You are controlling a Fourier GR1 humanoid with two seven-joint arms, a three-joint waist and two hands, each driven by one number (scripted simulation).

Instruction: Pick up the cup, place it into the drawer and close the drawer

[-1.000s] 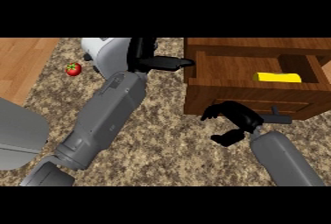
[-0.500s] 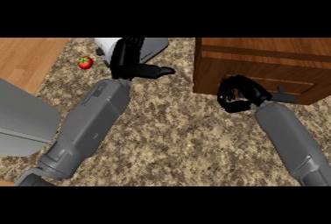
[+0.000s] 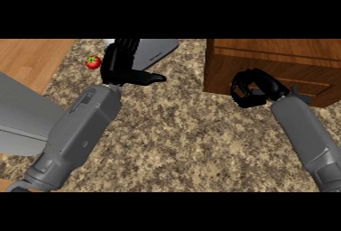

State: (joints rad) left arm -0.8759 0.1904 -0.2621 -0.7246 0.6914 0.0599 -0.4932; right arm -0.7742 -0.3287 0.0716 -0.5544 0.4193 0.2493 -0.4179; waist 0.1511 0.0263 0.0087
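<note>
The speckled, granite-like surface (image 3: 180, 131) fills most of the view, with a plain wood-grain strip (image 3: 30, 58) at its left edge. At upper right stands a boxy brown wooden drawer unit (image 3: 279, 63); its drawer front now sits nearly flush, where a second ago it stood pulled out with a yellow item inside, so nothing of its contents shows. The right hand (image 3: 253, 89) is against that front, fingers clenched on nothing visible. The left hand (image 3: 123, 63) has its fingers straight, released, over a pale grey object (image 3: 156, 48). The cup cannot be seen. A small red tomato (image 3: 93, 62) lies just beside the left hand.
</note>
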